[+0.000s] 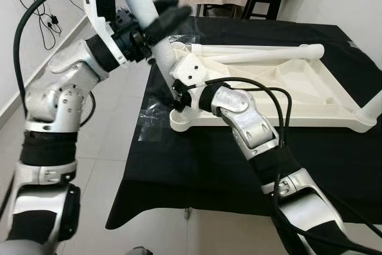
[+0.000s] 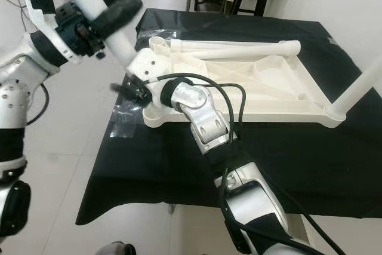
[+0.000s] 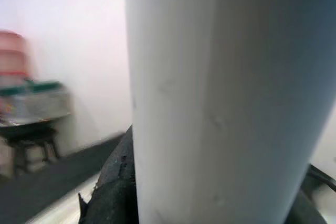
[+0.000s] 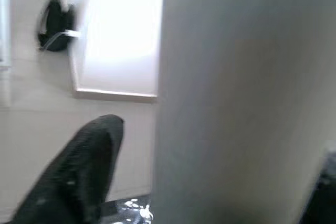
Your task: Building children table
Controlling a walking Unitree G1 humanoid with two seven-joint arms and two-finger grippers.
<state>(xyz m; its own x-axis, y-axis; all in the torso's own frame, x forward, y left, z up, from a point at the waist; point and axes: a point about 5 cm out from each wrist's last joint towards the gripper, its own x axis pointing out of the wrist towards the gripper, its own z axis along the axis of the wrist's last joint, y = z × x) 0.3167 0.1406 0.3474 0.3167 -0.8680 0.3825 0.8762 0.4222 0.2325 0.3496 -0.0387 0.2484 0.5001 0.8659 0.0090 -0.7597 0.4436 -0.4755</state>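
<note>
Left eye view: white table leg (image 1: 138, 1), tilted.

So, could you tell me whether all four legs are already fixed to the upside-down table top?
No: the left gripper holds one white leg at its corner, and another leg lies loose across the table top.

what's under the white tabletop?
A black cloth covers the table beneath the tabletop. A clear plastic sheet pokes out by its near-left corner. The surface under the cloth is hidden.
</note>
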